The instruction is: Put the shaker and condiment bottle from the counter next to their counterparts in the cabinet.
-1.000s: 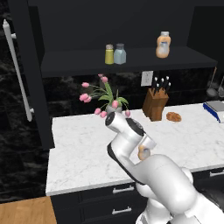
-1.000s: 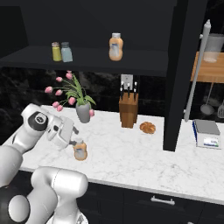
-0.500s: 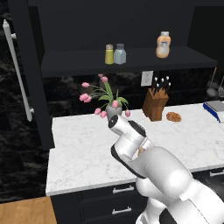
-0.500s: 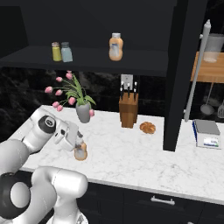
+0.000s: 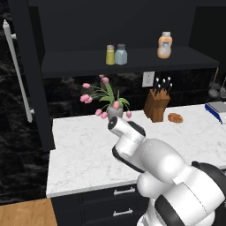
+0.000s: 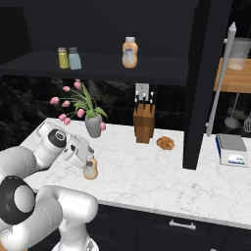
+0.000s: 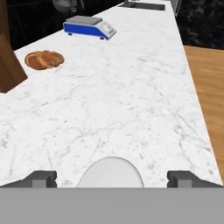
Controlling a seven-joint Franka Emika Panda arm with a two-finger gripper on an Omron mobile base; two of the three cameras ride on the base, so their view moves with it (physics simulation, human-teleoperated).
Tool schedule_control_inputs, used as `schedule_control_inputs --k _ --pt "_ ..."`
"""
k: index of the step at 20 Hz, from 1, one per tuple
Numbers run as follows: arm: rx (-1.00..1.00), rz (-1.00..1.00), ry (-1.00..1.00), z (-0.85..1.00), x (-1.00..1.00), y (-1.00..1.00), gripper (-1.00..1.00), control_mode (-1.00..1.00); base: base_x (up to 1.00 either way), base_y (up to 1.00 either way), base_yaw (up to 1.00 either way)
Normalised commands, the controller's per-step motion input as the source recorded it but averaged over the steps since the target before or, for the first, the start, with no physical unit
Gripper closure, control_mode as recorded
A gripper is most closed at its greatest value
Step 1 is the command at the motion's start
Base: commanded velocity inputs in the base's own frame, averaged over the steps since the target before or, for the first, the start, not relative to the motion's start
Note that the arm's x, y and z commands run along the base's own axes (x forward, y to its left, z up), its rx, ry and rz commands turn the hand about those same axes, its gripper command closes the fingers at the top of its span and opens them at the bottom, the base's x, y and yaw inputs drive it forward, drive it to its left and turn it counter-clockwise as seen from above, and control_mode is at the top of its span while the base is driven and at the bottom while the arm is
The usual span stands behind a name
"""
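Lowered since before, open pincer (image 7: 111, 178) straddles condiment bottle (image 6: 90, 170) on counter (image 6: 147, 176)

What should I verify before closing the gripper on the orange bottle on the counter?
1. Gripper open: ok.
2. Condiment bottle upright on the counter: ok.
3. Pale cap between the fingertips: ok, roughly centred.
4. Fingers low enough on the bottle: cannot tell.
5. Shaker already beside its blue-grey counterpart in the cabinet: ok.
6. Room beside the shelf's orange bottle: ok.

The orange condiment bottle (image 6: 90, 169) stands upright on the marble counter (image 6: 162, 171) — yellow shaker (image 6: 63, 58) already shelved.
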Motion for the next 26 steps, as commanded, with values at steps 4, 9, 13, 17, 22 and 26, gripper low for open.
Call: schedule_control_inputs --k 4,9,13,17,22,26 --pt "0.0 0.0 0.0 -0.19 0.04 0.0 1.0 -1.0 0.0 0.0 0.0" --pt "0.0 0.0 0.0 -0.13 -0.05 0.0 1.0 -1.0 0.0 0.0 0.0" --pt "0.0 -0.01 0.0 0.04 -0.07 0.0 1.0 -1.0 0.0 0.0 0.0" --pt "-0.03 0.0 0.0 0.58 -0.03 0.0 1.0 -1.0 0.0 0.0 0.0" --pt "-0.02 0.03 0.0 0.83 0.0 0.0 1.0 -1.0 0.0 0.0 0.0" --pt "0.02 0.11 0.0 0.76 0.0 -0.08 1.0 -1.0 0.0 0.0 0.0"
